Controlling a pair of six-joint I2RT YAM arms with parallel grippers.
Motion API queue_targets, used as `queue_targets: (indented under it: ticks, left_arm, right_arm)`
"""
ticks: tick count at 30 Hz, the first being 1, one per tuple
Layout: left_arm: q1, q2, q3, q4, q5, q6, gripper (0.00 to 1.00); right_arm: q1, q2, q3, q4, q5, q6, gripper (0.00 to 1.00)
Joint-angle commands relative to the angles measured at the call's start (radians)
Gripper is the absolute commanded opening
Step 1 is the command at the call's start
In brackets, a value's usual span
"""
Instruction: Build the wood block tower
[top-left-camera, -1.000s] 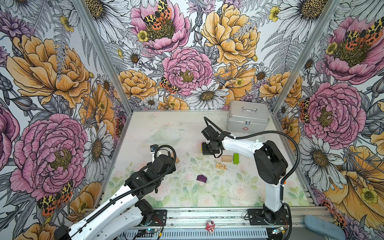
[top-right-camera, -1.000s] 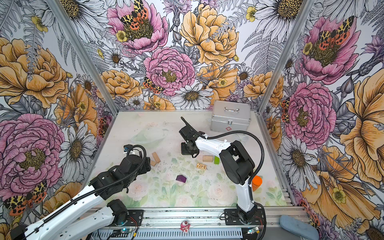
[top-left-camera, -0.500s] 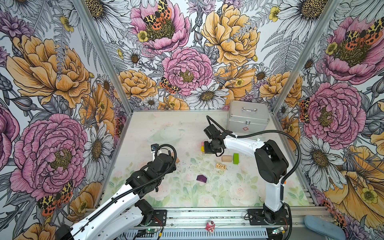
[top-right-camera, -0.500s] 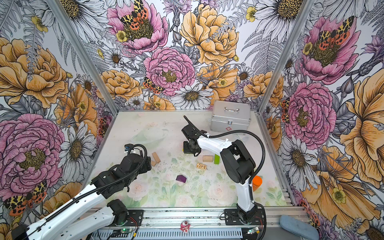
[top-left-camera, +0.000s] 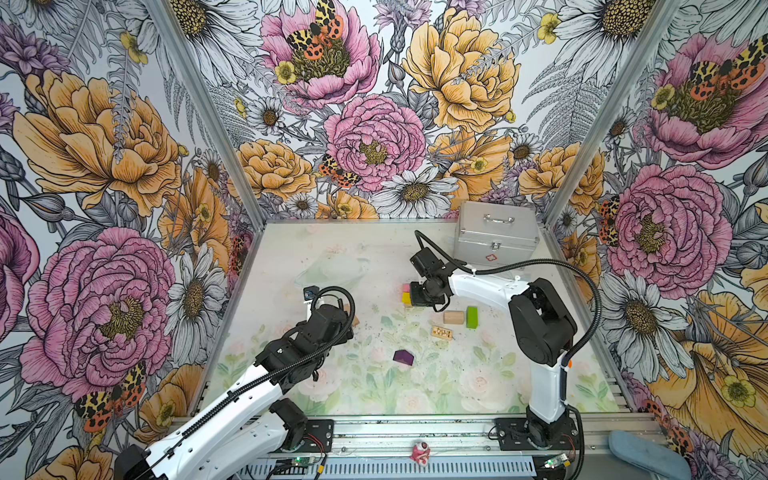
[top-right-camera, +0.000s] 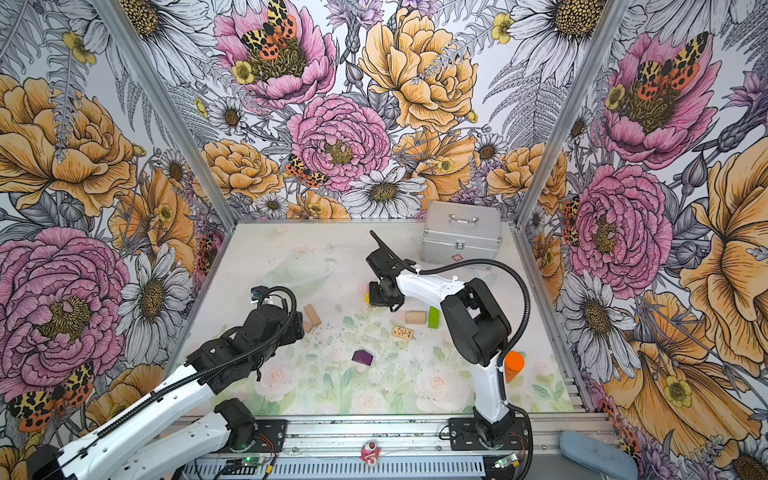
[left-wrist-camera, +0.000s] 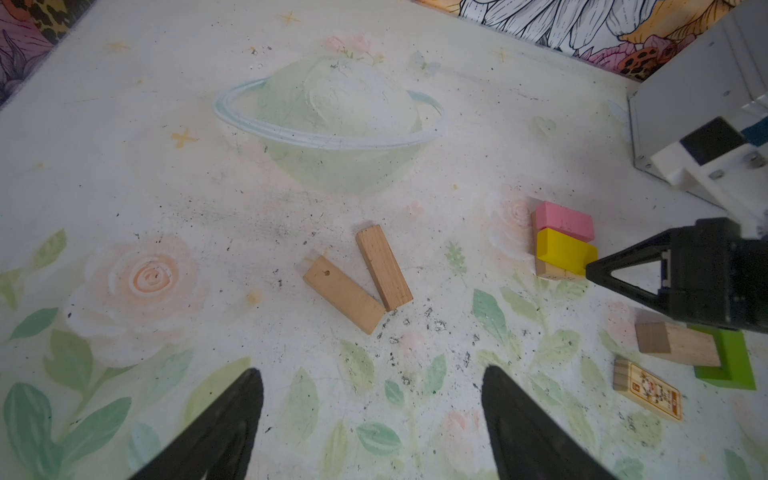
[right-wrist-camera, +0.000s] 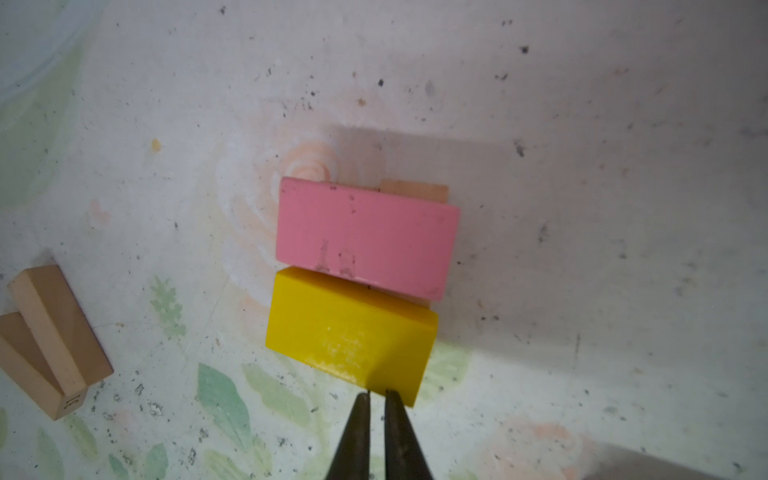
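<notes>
A pink block and a yellow block lie side by side on tan wood, a low stack also seen in a top view. My right gripper is shut and empty, its tips at the yellow block's end; the left wrist view shows it against that block. Two tan planks lie in a V on the mat. My left gripper hangs open just short of them. A purple house-shaped block lies nearer the front.
A tan block, a lime-green block and a printed tan block lie right of the stack, under the right arm. A silver case stands at the back right. An orange bottle stands beside the right arm's base.
My right gripper has drawn back a little to the right, so the pink and yellow blocks now show beside it. The left arm has hardly moved.
</notes>
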Motion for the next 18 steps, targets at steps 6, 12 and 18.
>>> queue_targets:
  ticks: [6, 12, 18]
  left_arm:
    - [0.007, -0.007, 0.009, 0.027, 0.026, 0.025, 0.84]
    - [0.007, -0.011, 0.008, 0.027, 0.033, 0.027, 0.85]
    - [0.009, -0.048, -0.007, 0.018, 0.034, 0.023, 0.88]
  right_arm:
    - [-0.008, 0.021, 0.025, -0.012, 0.003, -0.026, 0.12]
    - [-0.010, 0.014, 0.024, -0.015, 0.000, -0.029, 0.18]
    - [0.013, -0.040, 0.025, -0.035, -0.007, -0.021, 0.33]
